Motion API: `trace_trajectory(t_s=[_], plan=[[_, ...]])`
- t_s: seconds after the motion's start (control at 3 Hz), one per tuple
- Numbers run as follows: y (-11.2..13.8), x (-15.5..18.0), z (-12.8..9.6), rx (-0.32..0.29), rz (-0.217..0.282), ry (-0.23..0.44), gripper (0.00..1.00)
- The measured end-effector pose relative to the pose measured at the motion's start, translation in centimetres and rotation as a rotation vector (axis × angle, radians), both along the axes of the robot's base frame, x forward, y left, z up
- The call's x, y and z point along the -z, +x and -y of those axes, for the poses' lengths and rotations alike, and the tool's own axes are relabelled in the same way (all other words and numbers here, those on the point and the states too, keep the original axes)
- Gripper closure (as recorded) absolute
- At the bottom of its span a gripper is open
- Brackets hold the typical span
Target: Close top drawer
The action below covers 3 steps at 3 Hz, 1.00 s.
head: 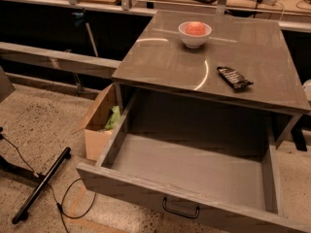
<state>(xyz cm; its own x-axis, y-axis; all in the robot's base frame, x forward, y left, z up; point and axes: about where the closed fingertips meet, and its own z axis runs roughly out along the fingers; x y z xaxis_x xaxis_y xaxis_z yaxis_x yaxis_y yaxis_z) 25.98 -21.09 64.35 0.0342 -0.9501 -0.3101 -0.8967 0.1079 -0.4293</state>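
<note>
While the wide grey wooden top drawer (194,171) stands pulled far out of its cabinet towards the camera, its whole box interior lies exposed: a broad, flat grey floor framed by two straight side walls that run back under the cabinet top into shadow. Its plain flat front panel runs slantwise across the bottom of the camera view, lower on the right, and its right end is cut off by the frame edge. A small black bow-shaped metal handle (181,210) sits at the middle of that front, below the top rim.

Above the drawer's rear part spreads the cabinet's glossy grey square top (165,62), catching curved streaks of light. On it, towards the back, stands a small white round bowl (195,35) holding something orange-red, and nearer the right front edge lies a flat black rectangular packet (234,77), well apart from the bowl.

To the left of the drawer, just beside its left wall, an open brown cardboard box (97,130) stands on the speckled stone floor (43,115), with something pale green (114,118) poking out of it. Farther left a black metal bar (41,186) lies on the floor with a thin black cable (73,205) looping near it.

As for the gripper, it is outside the camera view, so how it stands cannot be told.
</note>
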Motion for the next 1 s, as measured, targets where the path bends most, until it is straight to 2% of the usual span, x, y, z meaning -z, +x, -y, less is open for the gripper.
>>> trace_trajectory(t_s=[0.33, 1.0], plan=[[2.6, 0.1, 0.8, 0.005, 0.057, -0.037, 1.0], [6.9, -0.6, 0.4, -0.009, 0.148, -0.065, 1.0]])
